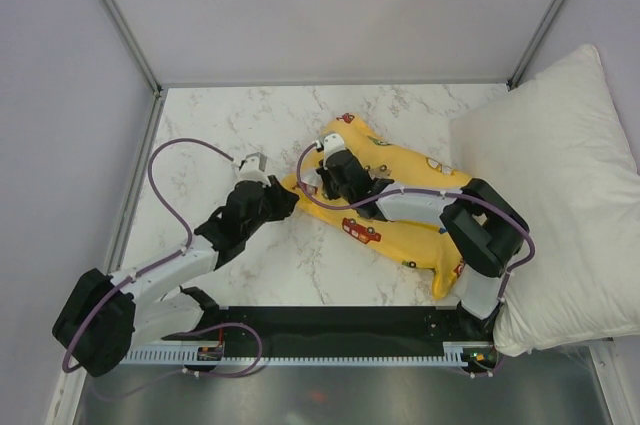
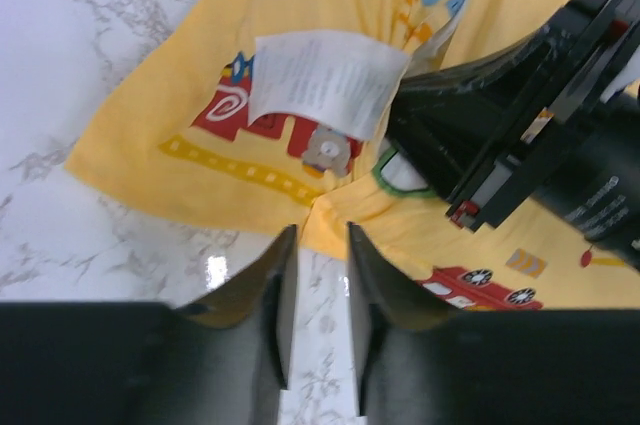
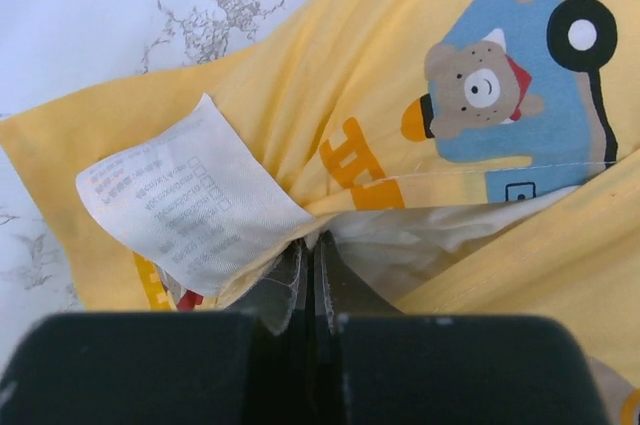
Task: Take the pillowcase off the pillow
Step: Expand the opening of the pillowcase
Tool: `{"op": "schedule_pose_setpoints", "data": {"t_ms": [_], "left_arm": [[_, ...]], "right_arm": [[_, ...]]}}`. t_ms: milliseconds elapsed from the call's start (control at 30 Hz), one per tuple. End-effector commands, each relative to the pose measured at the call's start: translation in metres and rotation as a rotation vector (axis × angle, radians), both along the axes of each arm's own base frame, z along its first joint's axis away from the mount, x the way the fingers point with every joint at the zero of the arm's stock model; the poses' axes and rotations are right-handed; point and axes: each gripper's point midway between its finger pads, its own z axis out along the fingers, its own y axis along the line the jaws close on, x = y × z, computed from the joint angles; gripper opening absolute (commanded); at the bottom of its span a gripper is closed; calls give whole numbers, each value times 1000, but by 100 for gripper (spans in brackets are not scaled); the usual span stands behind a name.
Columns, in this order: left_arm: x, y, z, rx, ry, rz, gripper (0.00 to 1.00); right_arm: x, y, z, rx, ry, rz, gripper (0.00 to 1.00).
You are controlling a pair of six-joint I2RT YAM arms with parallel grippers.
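right gripper (image 3: 308, 250) jaws together, pinching cloth at pillowcase (image 3: 400, 75) mouth | left gripper (image 2: 318, 235) jaws slightly apart, empty | pillowcase edge just ahead of left tips

The top view looks steeply down on the whole counter (image 1: 220, 155) from above its near edge. Each wrist view looks along its own claw, the left claw (image 2: 317, 245) and the right claw (image 3: 308, 250). Both are close to the pillowcase (image 1: 400, 235) and share its label (image 2: 325, 80).
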Motion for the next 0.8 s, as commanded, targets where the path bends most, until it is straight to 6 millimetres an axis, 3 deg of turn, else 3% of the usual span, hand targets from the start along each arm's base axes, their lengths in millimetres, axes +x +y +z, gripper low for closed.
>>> {"op": "schedule_pose_setpoints", "data": {"t_ms": [0,67,100,167,400,767], "left_arm": [[18,-34,34,-107,-86,-65,37],[23,-44,37,-88,-103,-58,45],[25,-48,27,-63,-84,-59,47],[30,-57,29,-43,-95,-53,47],[40,-66,8,20,-62,-20,49],[49,-54,-43,222,44,63,52]], "right_arm": [[-60,-45,-74,-172,263,-9,0],[-64,-40,-70,-129,269,-7,0],[-66,-38,-68,-115,269,-2,0],[-69,-36,-66,-100,272,-6,0],[-75,-31,-64,-85,276,-1,0],[-76,-26,-47,-28,244,5,0]]}}
